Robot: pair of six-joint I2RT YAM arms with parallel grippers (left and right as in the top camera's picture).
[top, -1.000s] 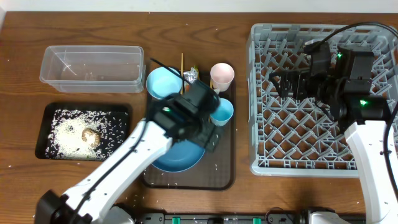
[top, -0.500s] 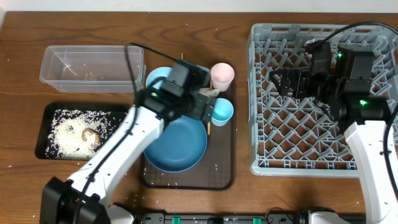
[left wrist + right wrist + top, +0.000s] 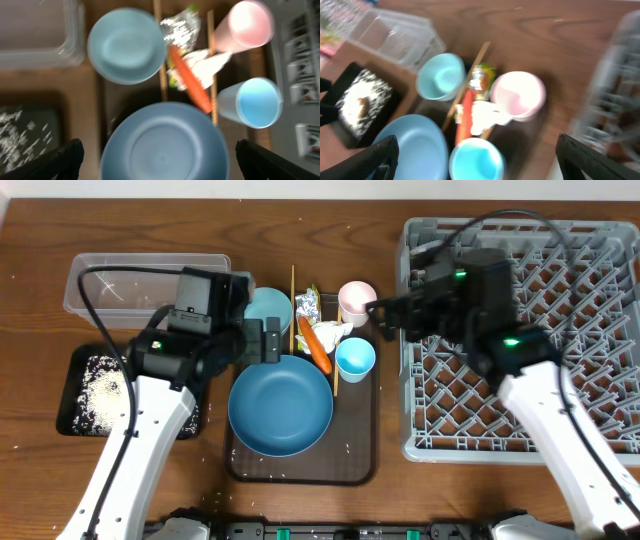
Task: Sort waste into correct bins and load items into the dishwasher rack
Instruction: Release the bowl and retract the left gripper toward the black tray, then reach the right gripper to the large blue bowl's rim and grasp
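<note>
Orange carrot lies on the dark brown serving tray beside a crumpled silver-and-yellow wrapper and crumpled white tissue. Waste sorting looks in hand: the right gripper hovers by the pale pink cup, the left gripper near the large blue bowl, both with jaws apart and empty. Next, one must descend onto a scrap. White rice grains lie in the shallow black tray; the grey lattice rack shows no dishes.
</note>
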